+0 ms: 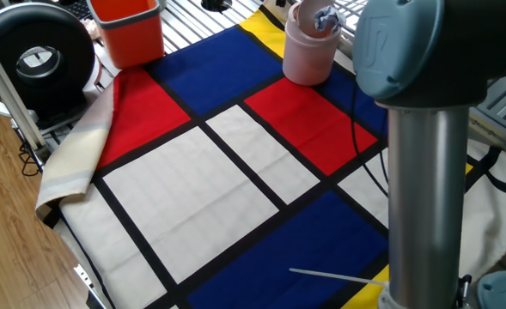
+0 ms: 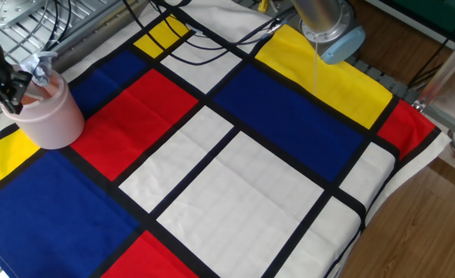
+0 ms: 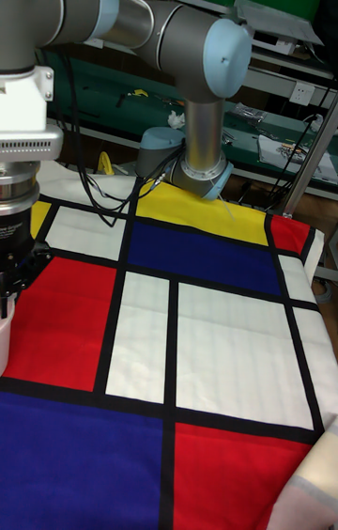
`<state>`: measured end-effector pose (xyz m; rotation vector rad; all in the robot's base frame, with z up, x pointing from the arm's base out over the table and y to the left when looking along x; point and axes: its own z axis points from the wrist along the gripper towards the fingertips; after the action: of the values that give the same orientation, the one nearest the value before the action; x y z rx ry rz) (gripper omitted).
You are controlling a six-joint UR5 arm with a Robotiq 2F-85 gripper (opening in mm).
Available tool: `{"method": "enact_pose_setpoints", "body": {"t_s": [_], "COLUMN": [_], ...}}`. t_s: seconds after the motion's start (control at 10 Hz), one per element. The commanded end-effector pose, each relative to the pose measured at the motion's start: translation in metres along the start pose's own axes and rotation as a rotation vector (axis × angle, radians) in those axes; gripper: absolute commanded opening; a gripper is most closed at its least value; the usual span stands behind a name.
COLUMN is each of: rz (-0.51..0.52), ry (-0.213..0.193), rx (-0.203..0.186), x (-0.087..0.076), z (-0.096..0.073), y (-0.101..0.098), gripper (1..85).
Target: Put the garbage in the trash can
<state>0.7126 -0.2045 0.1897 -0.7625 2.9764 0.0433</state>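
The trash can (image 2: 51, 116) is a pale pink cylinder at the far left of the checkered cloth; in one fixed view the trash can (image 1: 307, 53) stands at the back. The garbage (image 2: 40, 68), a small crumpled grey-white wad, sits at the can's top rim, and the same garbage (image 1: 324, 17) shows at its mouth. My gripper (image 2: 7, 85) hovers over the can's left rim, its black fingers nearly closed, apart from the wad and holding nothing. In the tall fixed view my wrist (image 3: 14, 239) and gripper show at the left edge.
An orange square bin (image 1: 129, 30) stands at the back left beside a black round device (image 1: 33, 56). Black cables (image 2: 204, 38) cross the cloth near the arm base (image 2: 327, 23). The cloth hangs over the table edge (image 1: 68, 176). A white strip (image 1: 338, 279) lies near the front.
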Motion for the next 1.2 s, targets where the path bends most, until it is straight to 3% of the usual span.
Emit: {"method": "enact_pose_setpoints", "body": {"t_s": [0.0, 0.3, 0.4, 0.6, 0.7, 0.8, 1.1], "rz": [0.096, 0.135, 0.129, 0.013, -0.065, -0.093, -0.123], "ry": [-0.002, -0.017, -0.013, 0.010, 0.032, 0.033, 0.022], "rx": [0.037, 0.083, 0.078, 0.035, 0.026, 0.018, -0.004], "x": [0.001, -0.002, -0.001, 0.003, 0.009, 0.013, 0.021], "z": [-0.001, -0.002, -0.002, -0.001, -0.001, 0.000, -0.001], "y": [-0.010, -0.022, -0.021, -0.009, -0.007, -0.010, -0.022], "gripper": [23.0, 24.3, 24.3, 27.0, 41.3, 44.0, 41.3]}}
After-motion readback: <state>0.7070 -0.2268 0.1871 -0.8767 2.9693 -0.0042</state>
